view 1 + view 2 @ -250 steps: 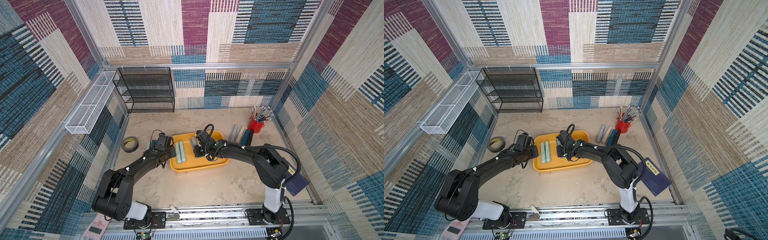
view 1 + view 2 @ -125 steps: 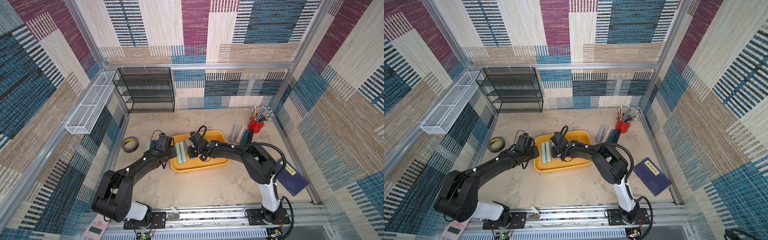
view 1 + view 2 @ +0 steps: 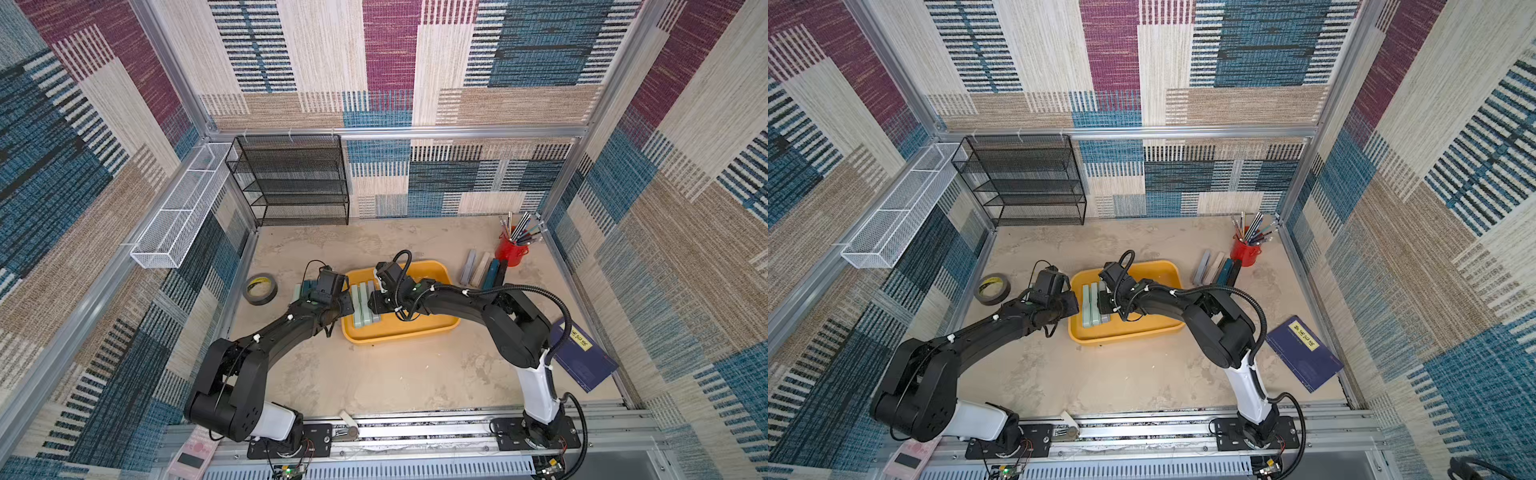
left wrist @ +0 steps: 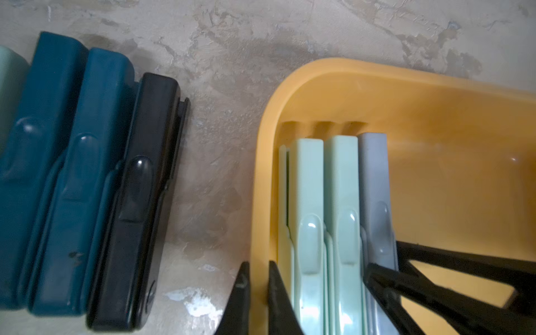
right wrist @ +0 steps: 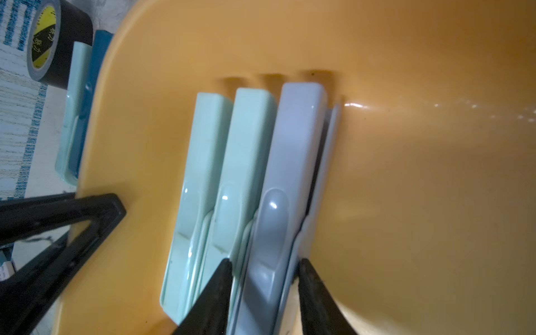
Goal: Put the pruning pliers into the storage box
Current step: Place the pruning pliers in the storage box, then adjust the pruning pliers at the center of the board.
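The storage box (image 3: 399, 334) (image 3: 1129, 332) is a shallow yellow-orange tray at the table's middle. Two pale green pruning pliers (image 4: 309, 188) (image 5: 208, 162) and one grey one (image 4: 374, 179) (image 5: 295, 150) lie side by side at its left end. My left gripper (image 4: 258, 266) (image 3: 347, 301) is shut on the box's left rim (image 4: 290, 95). My right gripper (image 5: 264, 262) (image 3: 376, 305) straddles the grey pliers, which rest on the box floor, and its jaws stand slightly open. More pliers, teal (image 4: 87, 174) and black (image 4: 139, 203), lie on the table left of the box. Another row (image 3: 484, 270) lies right of it.
A black tape roll (image 3: 260, 289) lies left of the teal pliers. A red cup of pens (image 3: 511, 251) stands at the back right, and a blue book (image 3: 582, 357) lies at the right. A black mesh rack (image 3: 291, 183) and a white wire basket (image 3: 178, 208) are at the back left.
My right gripper carried the grey pliers leftward across the box, set them beside the green ones, and its jaws widened. The left arm kept still on the rim.
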Available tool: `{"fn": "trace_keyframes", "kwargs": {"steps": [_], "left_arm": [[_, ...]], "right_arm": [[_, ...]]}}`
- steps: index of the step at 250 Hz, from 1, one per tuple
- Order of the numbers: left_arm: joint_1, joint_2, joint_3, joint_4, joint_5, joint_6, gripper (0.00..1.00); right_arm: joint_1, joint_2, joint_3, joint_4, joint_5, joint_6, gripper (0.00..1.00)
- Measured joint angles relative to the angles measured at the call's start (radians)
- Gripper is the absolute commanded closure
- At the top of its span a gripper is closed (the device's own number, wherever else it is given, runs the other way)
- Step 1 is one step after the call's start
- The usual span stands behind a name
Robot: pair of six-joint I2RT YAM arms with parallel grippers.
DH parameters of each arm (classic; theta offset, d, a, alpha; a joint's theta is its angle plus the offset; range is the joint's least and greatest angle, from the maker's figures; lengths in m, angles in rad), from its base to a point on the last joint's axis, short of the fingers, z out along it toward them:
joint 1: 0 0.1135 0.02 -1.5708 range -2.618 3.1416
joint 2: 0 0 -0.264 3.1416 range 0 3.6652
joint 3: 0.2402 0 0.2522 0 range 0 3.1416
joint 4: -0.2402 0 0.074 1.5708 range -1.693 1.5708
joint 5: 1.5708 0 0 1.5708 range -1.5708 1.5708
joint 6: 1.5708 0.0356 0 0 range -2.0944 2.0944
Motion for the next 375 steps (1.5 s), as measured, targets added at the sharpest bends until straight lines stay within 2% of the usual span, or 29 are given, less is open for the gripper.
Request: {"fn": "trace_keyframes", "kwargs": {"steps": [71,121,175,217,249,297,375], "left_arm": [[0.000,0.000,-0.008,0.016,0.000,0.000,0.90],[0.000,0.002,-0.007,0.018,-0.002,0.001,0.90],[0.000,0.017,0.004,0.023,-0.011,0.010,0.90],[0.000,0.041,0.028,0.022,-0.016,0.024,0.90],[0.000,0.051,0.040,0.021,-0.017,0.043,0.90],[0.004,0.067,0.056,0.018,-0.017,0.063,0.90],[0.020,0.085,0.072,0.019,0.004,0.085,0.89]], "right_arm": [[-0.005,0.000,0.001,0.004,-0.025,0.005,0.57],[-0.054,-0.149,-0.044,-0.025,0.021,-0.024,0.51],[-0.237,-0.391,-0.223,-0.055,0.100,-0.051,0.50],[-0.465,-0.568,-0.423,-0.093,0.157,-0.077,0.48],[-0.608,-0.639,-0.523,-0.114,0.178,-0.105,0.45],[-0.776,-0.628,-0.592,-0.109,0.202,-0.150,0.45],[-0.824,-0.515,-0.581,-0.056,0.194,-0.201,0.44]]}}
